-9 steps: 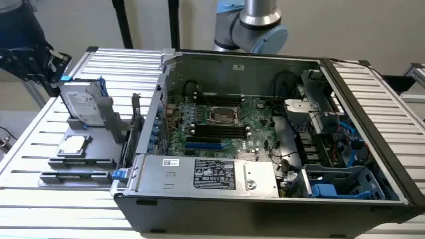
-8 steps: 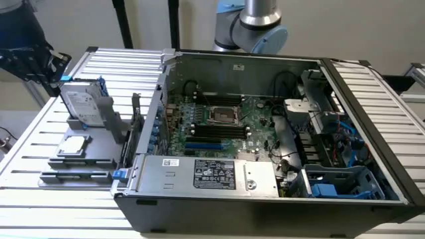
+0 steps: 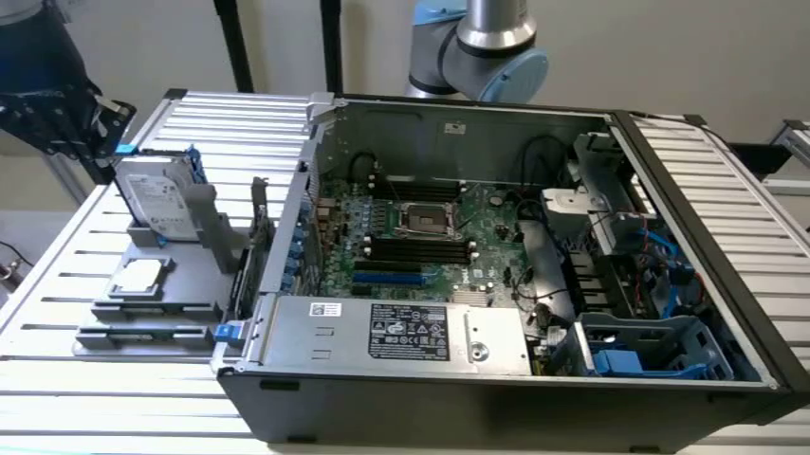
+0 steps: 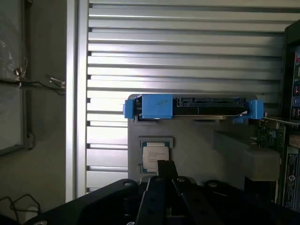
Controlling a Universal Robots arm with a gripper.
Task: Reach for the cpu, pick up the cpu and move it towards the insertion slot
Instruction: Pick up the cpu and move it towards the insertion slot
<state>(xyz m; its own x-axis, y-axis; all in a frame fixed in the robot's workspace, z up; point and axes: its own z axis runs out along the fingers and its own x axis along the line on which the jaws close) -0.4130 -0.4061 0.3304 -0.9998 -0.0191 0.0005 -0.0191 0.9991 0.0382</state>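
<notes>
The cpu (image 3: 139, 277) lies flat in a recess of a grey holder (image 3: 152, 313) on the slatted table, to the exterior view's left of the open computer case. Its silver top also shows in the wrist view as the cpu (image 4: 155, 156). The insertion slot (image 3: 424, 220) is the silver-framed square socket on the motherboard inside the case. My gripper (image 3: 76, 118) hangs high above the table's far left corner, well away from the chip. In the wrist view my gripper (image 4: 166, 165) has its fingertips together with nothing between them, and the chip lies just beyond them.
A grey hard drive (image 3: 158, 194) with blue rails stands upright in the holder behind the chip, seen edge-on as the hard drive (image 4: 192, 107). The case wall (image 3: 298, 227) separates holder and motherboard. Black memory slots (image 3: 418, 251), cables and a power supply (image 3: 405, 332) crowd the case.
</notes>
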